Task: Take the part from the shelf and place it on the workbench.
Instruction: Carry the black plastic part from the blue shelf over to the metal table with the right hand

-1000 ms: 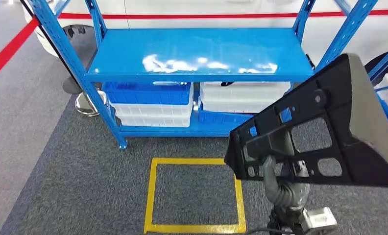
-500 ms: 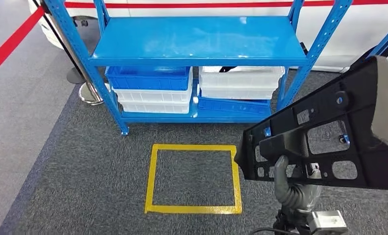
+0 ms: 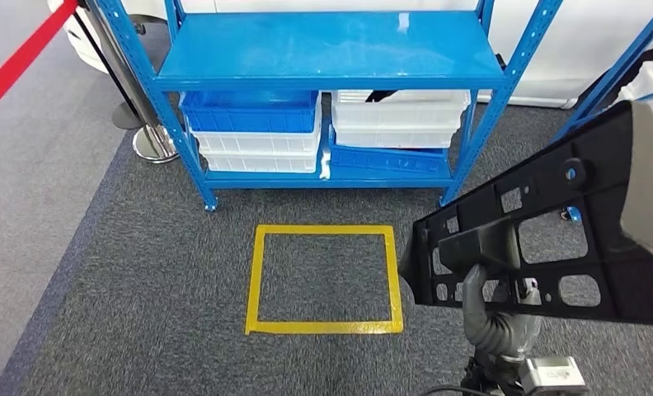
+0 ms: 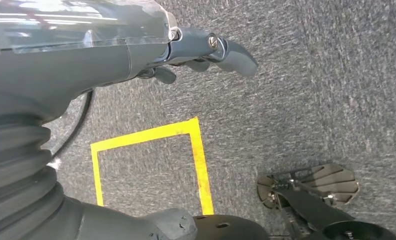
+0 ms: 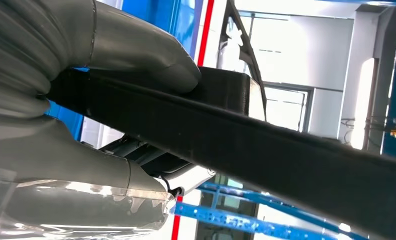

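We log the pick as done: the part [image 3: 554, 223], a large black perforated bracket with a pale flat face along one side, is off the shelf [image 3: 323, 62] and carried in the air by our right hand [image 3: 490, 318]. In the head view the hand reaches up from beneath the part and meets its lower edge; in the right wrist view the thick grey thumb [image 5: 136, 50] lies over the top of a black bar of the part, with the rest of the hand beneath it, so we read the hold as a closed clamp on that bar. The part rises above and beyond the hand, tilted, touching nothing else.

Our left hand [image 4: 206, 52] hangs over the grey carpet, fingers loosely bent and apart, holding nothing.

Beyond the right hand and off toward the left-hand side stands the shelf, its top board bare, blue and white bins [image 3: 257, 136] on the level below. A yellow taped square [image 3: 323, 280] lies on the carpet between the shelf and us.

Remaining, as we judge it: carry the part to the counter and set it down. We cannot place the counter from these views, so the whole transfer and release are still open.
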